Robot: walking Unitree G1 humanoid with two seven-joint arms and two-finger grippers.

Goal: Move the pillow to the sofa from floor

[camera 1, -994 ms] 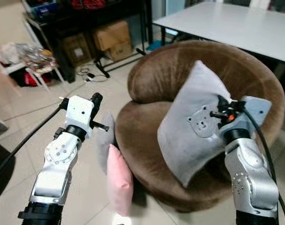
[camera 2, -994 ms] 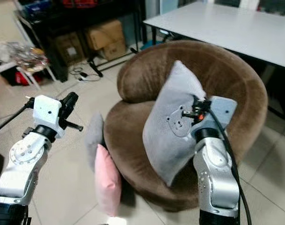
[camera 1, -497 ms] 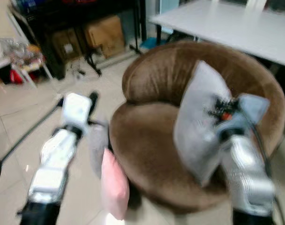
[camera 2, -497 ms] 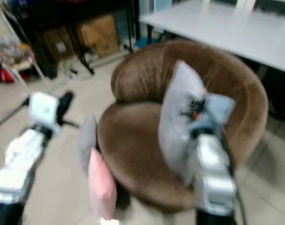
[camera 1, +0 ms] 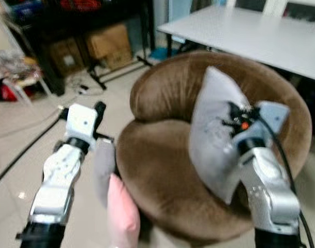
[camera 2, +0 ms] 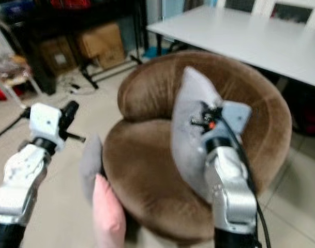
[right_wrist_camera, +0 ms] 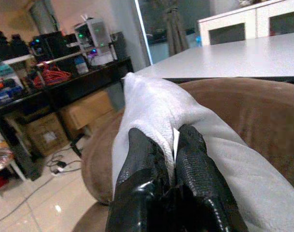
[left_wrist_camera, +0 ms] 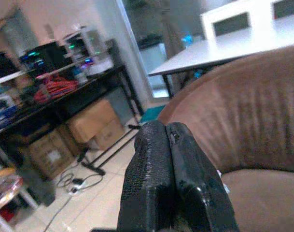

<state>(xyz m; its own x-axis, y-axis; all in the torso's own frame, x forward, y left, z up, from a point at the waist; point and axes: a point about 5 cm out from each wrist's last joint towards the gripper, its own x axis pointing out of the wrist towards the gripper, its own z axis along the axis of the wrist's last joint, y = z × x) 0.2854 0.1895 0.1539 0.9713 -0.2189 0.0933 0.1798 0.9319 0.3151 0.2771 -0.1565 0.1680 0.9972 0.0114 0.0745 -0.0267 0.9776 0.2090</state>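
A round brown velvet-like sofa chair (camera 1: 162, 175) with a curved backrest is seen on the pale tiled floor (camera 1: 12, 150). Behind it, a large white-topped desk (camera 1: 260, 36) is stood. A black shelving rack (camera 1: 69, 31) holding cardboard boxes (camera 1: 108, 44) is placed against the far wall, with cables lying on the floor in front of it.

A light grey square fabric pillow (camera 1: 211, 134) with a faint printed patch is held upright over the sofa chair's seat, tilted, its upper corner reaching up in front of the backrest. Whether its lower edge is touching the seat cushion cannot be told. The right hand (right_wrist_camera: 168, 145) is clamped on a fold at the grey pillow's edge, the fabric being pinched between the two black fingers (right_wrist_camera: 142, 169), as shown in the right wrist view.

A second, darker grey pillow (camera 1: 103, 170) and a pink pillow (camera 1: 122, 214) are left standing on the floor, leaning against the sofa chair's left side, the pink one in front.

The left hand (left_wrist_camera: 168, 145) is held raised beside the sofa chair's left side, above the floor pillows, its fingers pressed together on nothing.
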